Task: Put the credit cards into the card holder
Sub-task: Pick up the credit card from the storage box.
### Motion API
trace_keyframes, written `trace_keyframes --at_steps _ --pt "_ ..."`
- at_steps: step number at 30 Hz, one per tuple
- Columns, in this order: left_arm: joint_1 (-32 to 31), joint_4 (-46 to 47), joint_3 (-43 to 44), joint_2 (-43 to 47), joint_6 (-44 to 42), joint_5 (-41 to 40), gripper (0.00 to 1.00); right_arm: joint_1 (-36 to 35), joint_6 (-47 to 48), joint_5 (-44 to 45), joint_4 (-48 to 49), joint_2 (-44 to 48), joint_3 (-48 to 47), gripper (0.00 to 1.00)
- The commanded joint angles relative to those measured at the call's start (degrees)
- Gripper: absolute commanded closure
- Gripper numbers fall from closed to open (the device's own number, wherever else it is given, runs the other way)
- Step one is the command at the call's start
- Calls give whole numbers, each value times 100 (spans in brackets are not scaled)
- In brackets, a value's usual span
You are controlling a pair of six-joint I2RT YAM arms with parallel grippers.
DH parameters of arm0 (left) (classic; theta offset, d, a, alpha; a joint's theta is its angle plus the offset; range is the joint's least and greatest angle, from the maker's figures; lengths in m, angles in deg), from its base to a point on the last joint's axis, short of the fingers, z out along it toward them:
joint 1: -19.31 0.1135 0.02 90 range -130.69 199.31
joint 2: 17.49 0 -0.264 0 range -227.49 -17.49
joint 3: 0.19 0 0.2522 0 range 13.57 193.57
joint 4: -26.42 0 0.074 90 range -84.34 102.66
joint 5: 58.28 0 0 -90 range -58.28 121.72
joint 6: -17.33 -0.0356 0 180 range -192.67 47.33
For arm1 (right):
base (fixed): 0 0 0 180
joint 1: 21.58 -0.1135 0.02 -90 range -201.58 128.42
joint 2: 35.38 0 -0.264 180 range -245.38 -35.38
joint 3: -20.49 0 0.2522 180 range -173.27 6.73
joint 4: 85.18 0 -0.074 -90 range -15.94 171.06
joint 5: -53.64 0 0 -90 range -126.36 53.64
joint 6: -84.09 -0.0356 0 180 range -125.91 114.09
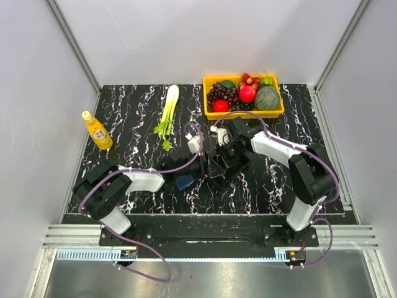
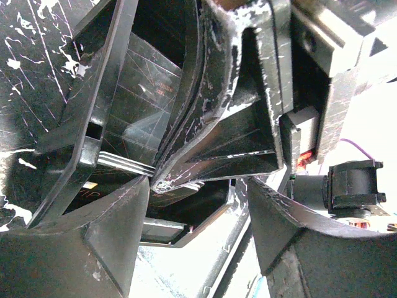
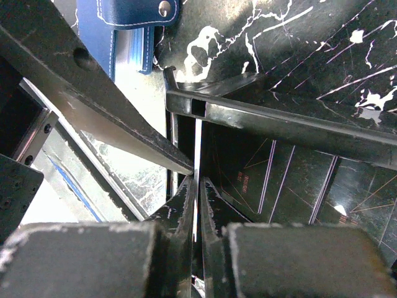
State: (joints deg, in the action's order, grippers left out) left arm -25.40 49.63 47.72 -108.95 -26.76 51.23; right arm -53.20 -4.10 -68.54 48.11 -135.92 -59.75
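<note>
Jaws of my right gripper (image 3: 198, 183) pinch what looks like a credit card (image 3: 197, 146) edge-on over the black tray (image 3: 279, 118), left gripper (image 2: 198, 205) spread; card holder (image 3: 124, 18), upper left of right-wrist view, seemingly unfilled.

Top view: fixed, high behind the arm bases (image 1: 124, 236), looked down over the whole table (image 1: 124, 112).
Left wrist: very close, faced tray (image 2: 80, 124) wall.
Right wrist: equally close, looked down at tray rim; shared card holder (image 3: 124, 13) with top view.
</note>
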Motion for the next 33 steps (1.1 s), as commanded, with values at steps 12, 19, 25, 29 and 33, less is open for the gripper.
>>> trace_keyframes --at_steps 12,19,25,29,33 --pt "32 487 65 497 -65 -465 32 -3 -57 -174 8 174 56 89" --pt "67 513 197 269 -3 -290 34 -11 -57 -200 8 227 47 87" --pt "59 504 74 269 58 -307 35 -11 -57 -157 8 245 12 86" --pt "50 495 30 322 58 -290 35 -11 -66 -156 17 201 21 86" --pt "59 539 -66 409 93 -386 36 -11 -92 -104 52 183 47 86"
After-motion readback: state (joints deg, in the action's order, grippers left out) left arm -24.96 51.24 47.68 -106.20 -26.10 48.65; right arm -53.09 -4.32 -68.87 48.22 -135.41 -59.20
